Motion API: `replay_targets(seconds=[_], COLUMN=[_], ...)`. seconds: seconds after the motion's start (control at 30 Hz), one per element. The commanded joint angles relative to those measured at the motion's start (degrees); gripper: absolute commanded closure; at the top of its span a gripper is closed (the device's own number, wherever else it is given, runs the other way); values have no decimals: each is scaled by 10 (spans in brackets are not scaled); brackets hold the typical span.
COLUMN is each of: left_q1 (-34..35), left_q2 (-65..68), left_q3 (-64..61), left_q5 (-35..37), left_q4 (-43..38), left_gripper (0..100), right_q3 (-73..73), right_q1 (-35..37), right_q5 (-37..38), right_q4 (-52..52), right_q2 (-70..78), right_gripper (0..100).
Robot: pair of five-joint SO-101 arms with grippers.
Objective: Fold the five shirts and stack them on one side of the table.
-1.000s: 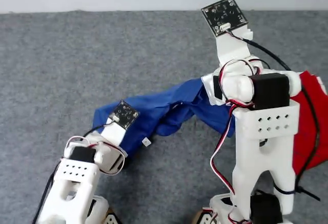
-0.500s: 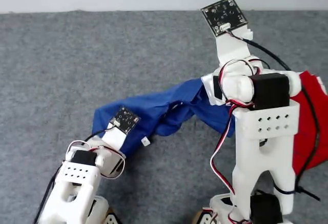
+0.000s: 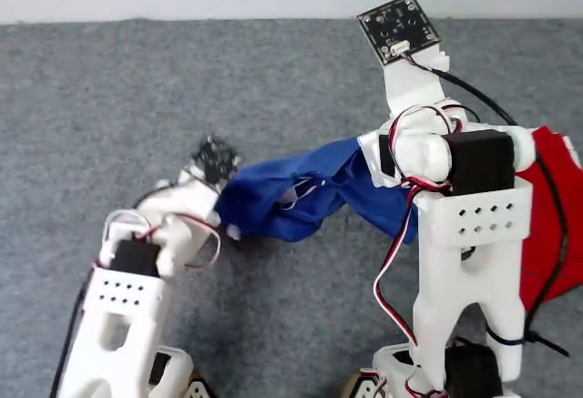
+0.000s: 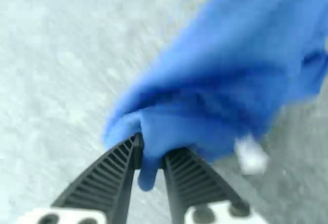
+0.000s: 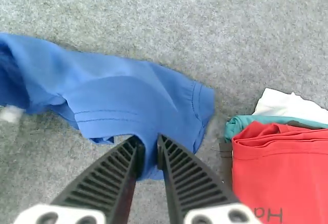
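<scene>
Left gripper point(image 4: 151, 151) and right gripper point(image 5: 148, 142) both pinch blue shirt point(image 3: 266, 207) edges

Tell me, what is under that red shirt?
A teal shirt edge shows under the red shirt, with white cloth peeking out beyond it. Anything deeper is covered.

The red shirt point(image 5: 279, 152) bears dark lettering point(image 5: 267, 215), cropped by the frame edge and too partial to read.
</scene>
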State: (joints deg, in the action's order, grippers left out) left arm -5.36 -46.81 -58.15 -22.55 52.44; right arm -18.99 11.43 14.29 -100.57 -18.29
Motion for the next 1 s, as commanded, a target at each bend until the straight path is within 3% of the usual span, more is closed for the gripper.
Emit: replay_targets(seconds=[0.0, 0.17, 0.4, 0.6, 0.8, 0.97], left_q1=[12, 102, 209, 224, 223, 220], left_q2=[-12, -12, -12, -12, -12, -13], left_q3=[121, 259, 352, 408, 484, 523], left_q5=[-1, -1, 2, 2, 2, 3], left_q4=[52, 90, 91, 91, 91, 94], left_gripper=[987, 987, 987, 987, 987, 987], right_q3=[-4, -4, -4, -4, -4, -5], right_q1=[-4, -7, -7, -19, -144, -166], right_q5=[6, 7, 7, 6, 4, 3], right_q4=[-18, -1, 22, 60, 106, 109], right_q2=[-20, -73, -175, -258, -332, -371], right_gripper=[988, 988, 988, 988, 988, 988])
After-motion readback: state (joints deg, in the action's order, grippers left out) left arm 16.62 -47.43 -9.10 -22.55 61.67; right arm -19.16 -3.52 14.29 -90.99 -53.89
